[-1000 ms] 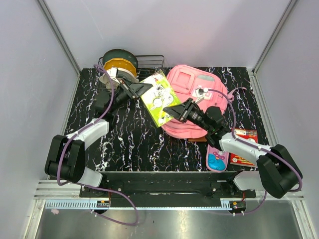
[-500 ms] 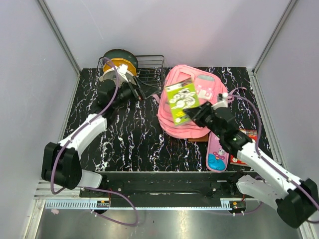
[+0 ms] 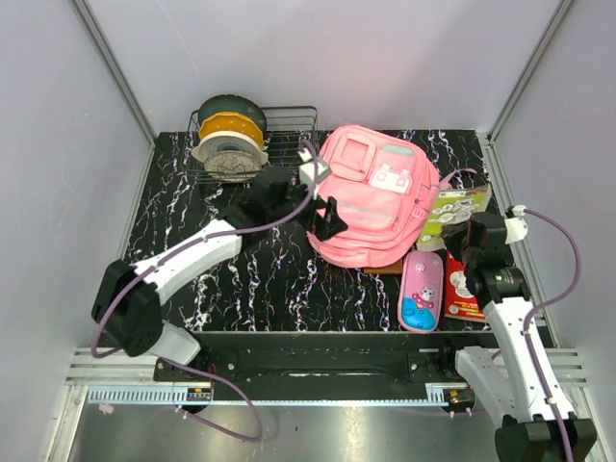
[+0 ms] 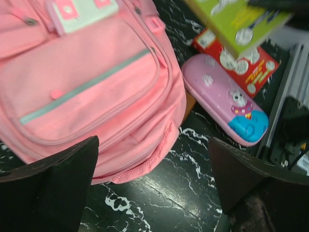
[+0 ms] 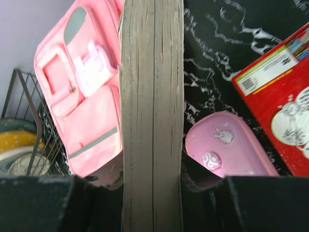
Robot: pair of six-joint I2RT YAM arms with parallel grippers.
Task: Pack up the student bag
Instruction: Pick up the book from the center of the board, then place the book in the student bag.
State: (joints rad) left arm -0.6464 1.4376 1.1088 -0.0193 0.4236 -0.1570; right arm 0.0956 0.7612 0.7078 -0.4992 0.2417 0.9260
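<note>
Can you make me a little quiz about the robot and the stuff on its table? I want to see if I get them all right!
1. True or false: the right gripper is clamped on the thick green-covered book.
2. Pick one: what lies next to the big soft pink fabric backpack, on the right arm's side? A) a small pink zippered pencil case with a cartoon print, B) a blue cup, C) a yellow banana.
3. Fill in the gap: the left gripper hangs near the backpack's edge with its jaws wide ____.

Key: 1 true; 2 A; 3 open.
</note>
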